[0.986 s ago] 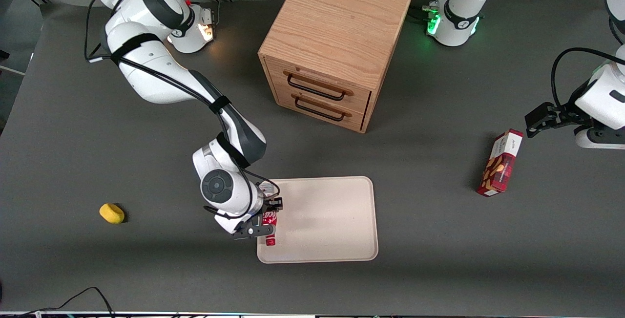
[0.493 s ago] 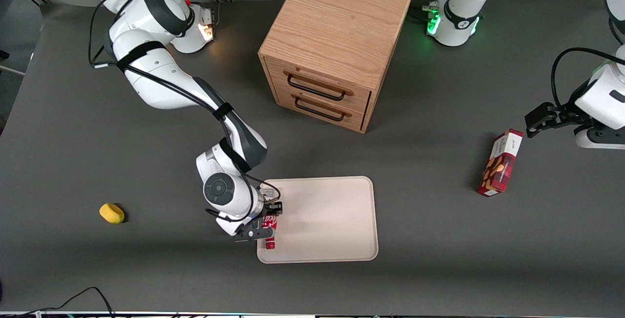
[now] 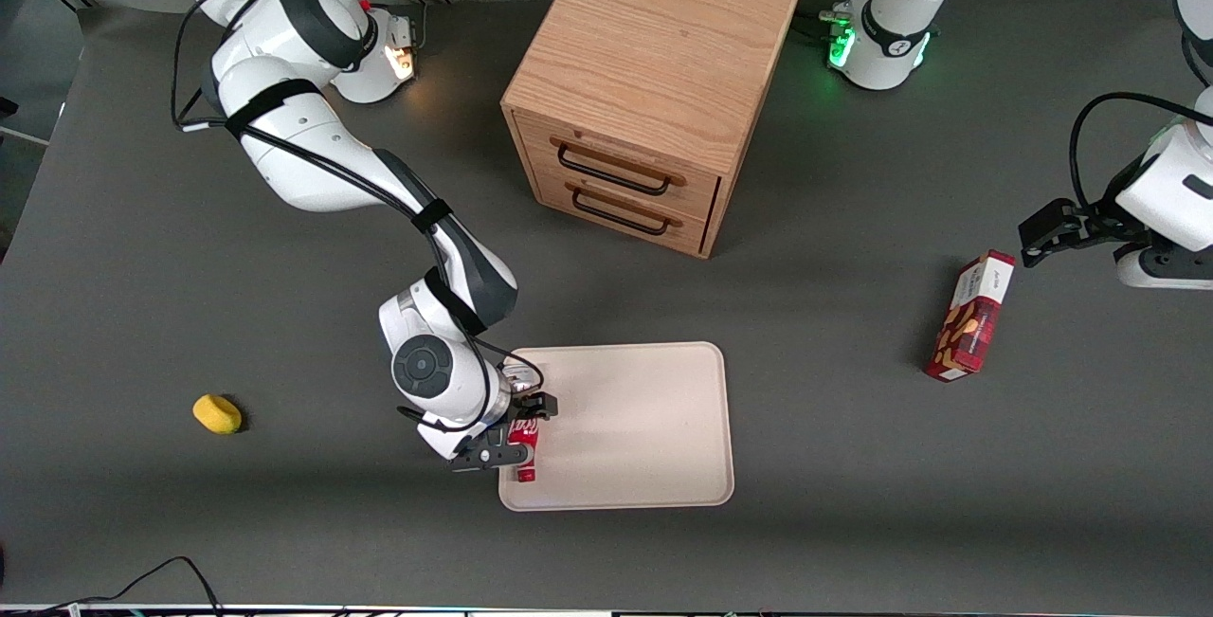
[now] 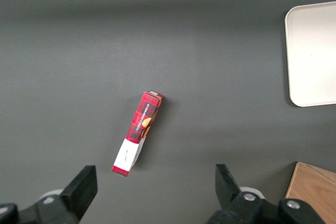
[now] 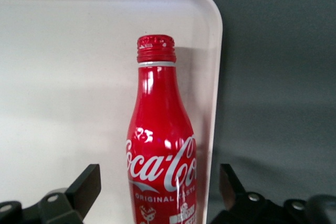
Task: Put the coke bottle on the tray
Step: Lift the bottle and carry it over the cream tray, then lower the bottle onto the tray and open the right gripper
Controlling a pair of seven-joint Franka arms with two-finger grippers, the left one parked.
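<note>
The coke bottle point(image 3: 524, 451) point(image 5: 163, 145), red with white script, lies on the beige tray point(image 3: 635, 427) point(image 5: 68, 77) close to the rim at the working arm's end, its cap pointing toward the front camera. My right gripper point(image 3: 519, 430) point(image 5: 158, 182) hovers over the bottle's body. It is open: its two black fingers point(image 5: 86, 187) stand wide on either side of the bottle with a gap on each side. The bottle's base end shows beyond the gripper. A corner of the tray point(image 4: 315, 51) also shows in the left wrist view.
A wooden two-drawer cabinet point(image 3: 654, 77) stands farther from the front camera than the tray. A red snack box point(image 3: 971, 318) point(image 4: 139, 132) lies toward the parked arm's end. A yellow lump point(image 3: 217, 413) sits toward the working arm's end, and a black cable point(image 3: 142, 579) runs along the near table edge.
The wrist has barely moved and the fingers have spread off the bottle. The bottle stays lying on the tray.
</note>
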